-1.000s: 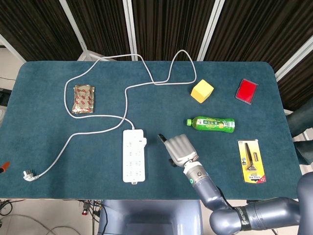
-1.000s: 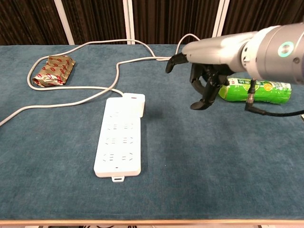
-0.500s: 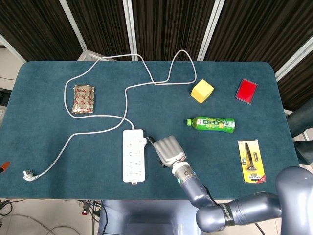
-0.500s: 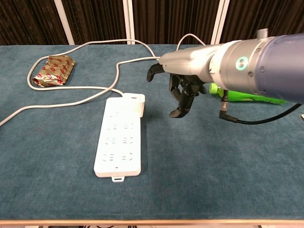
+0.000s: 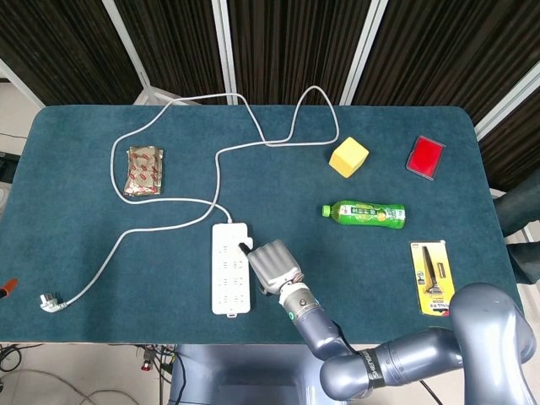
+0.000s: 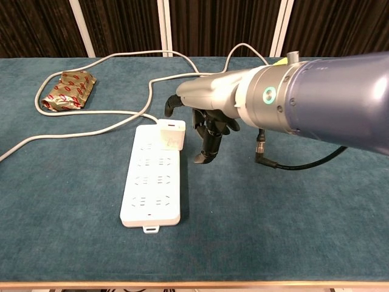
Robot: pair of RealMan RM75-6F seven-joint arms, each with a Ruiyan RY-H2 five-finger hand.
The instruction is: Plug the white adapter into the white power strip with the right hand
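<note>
The white power strip (image 5: pixel 230 270) (image 6: pixel 153 182) lies lengthwise near the table's front edge, its cable running to the far side. The white adapter (image 6: pixel 172 134) (image 5: pixel 246 243) stands at the strip's far right corner. My right hand (image 5: pixel 272 265) (image 6: pixel 206 125) hovers right beside the adapter with its fingers apart. One finger reaches over the adapter's far side and the thumb hangs down just to the right. I see nothing held in it, and whether it touches the adapter I cannot tell. My left hand appears in neither view.
A green bottle (image 5: pixel 364 214) lies right of the hand, with a yellow cube (image 5: pixel 348 157) and a red pad (image 5: pixel 425 157) beyond. A razor pack (image 5: pixel 434 278) lies at the right edge and a foil snack packet (image 5: pixel 144 170) (image 6: pixel 68 90) far left. The white cable (image 5: pixel 222 160) loops across the back.
My right hand has travelled left from beside the bottle to the adapter at the strip's corner, staying open. Adapter and strip have not moved.
</note>
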